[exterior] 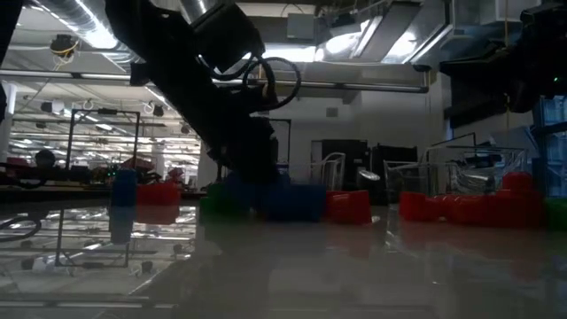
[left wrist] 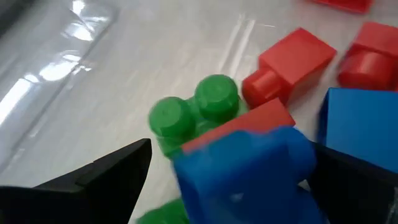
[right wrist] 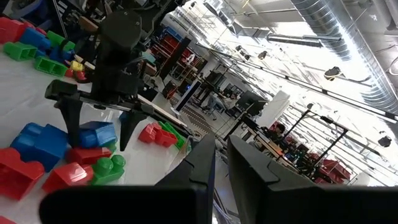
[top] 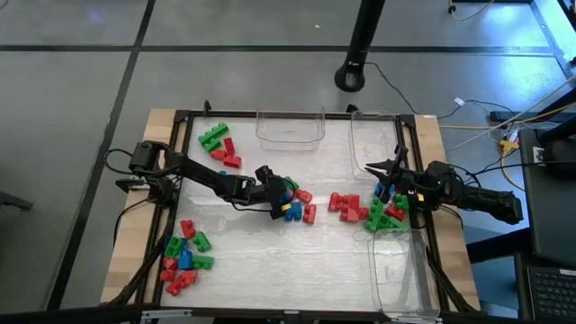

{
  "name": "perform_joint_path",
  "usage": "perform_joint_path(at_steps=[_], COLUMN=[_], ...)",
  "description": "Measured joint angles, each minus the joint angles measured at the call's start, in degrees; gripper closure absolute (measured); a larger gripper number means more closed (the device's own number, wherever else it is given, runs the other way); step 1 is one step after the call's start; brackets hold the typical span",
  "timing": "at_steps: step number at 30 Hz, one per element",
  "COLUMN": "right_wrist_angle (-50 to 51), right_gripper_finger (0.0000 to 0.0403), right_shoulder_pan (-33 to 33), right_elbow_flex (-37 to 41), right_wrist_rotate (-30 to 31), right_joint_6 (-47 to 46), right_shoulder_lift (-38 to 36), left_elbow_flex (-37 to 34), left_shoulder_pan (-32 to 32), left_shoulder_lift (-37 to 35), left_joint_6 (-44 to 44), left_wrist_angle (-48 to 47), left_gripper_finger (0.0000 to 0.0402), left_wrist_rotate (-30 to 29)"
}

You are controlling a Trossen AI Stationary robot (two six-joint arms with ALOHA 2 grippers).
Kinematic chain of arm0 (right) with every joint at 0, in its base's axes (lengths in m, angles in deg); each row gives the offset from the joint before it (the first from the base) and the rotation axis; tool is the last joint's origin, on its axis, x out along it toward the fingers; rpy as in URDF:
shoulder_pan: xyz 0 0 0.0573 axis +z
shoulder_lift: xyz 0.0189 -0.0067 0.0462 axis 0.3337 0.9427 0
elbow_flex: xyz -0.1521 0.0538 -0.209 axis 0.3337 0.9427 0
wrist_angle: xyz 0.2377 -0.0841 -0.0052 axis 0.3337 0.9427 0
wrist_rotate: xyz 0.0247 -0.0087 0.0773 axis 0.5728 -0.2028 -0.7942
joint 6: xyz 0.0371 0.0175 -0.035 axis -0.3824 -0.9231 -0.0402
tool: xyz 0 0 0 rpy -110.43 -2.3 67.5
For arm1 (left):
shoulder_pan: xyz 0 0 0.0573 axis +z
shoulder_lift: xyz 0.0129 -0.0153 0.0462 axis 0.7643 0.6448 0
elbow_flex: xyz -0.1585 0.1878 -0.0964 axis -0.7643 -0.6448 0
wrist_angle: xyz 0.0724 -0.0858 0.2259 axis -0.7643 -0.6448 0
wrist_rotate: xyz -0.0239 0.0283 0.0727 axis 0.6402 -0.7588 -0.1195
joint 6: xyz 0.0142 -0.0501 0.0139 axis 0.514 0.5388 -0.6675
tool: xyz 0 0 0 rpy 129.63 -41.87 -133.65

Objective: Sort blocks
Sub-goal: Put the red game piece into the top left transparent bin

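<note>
Red, green and blue blocks lie in heaps on the table: one far left (top: 220, 144), one near left (top: 184, 256), one in the middle (top: 301, 205) and one at the right (top: 373, 214). My left gripper (top: 286, 205) is down at the middle heap, open. A blue block (left wrist: 249, 174) with a red block (left wrist: 249, 121) against it lies between its two fingers (left wrist: 112, 180); a gap shows on one side. A green block (left wrist: 193, 112) lies just beyond. My right gripper (top: 382, 166) waits slightly open, raised over the right side of the table, with nothing in it.
Clear bins stand at the far edge (top: 290, 126), the far right (top: 373, 144) and the near right (top: 400, 279). More red blocks (left wrist: 292, 62) and a blue one (left wrist: 360, 124) crowd the left gripper. Bare table lies between the middle heap and the near edge.
</note>
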Motion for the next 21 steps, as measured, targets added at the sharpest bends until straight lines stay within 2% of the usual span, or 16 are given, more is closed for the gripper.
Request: perform_joint_path(at_steps=[3, 15, 21], right_wrist_angle=[0.04, 0.20, 0.20], right_gripper_finger=[0.0358, 0.0358, 0.0358], right_shoulder_pan=[0.00, 0.01, 0.02], right_elbow_flex=[0.00, 0.00, 0.00], right_wrist_rotate=[0.91, 1.09, 1.07], right_joint_6=[0.00, -0.07, -0.13], right_shoulder_lift=[0.00, 0.02, 0.00], left_elbow_flex=[-0.24, -0.15, -0.03], left_shoulder_pan=[0.02, -0.03, -0.42], left_shoulder_lift=[0.42, 0.06, -2.42], left_joint_6=[-0.24, 0.49, 0.37], left_wrist_angle=[-1.54, -1.54, -2.77], left_gripper_finger=[0.0036, 0.0178, 0.0204], left_wrist_rotate=[-0.55, -0.70, -0.51])
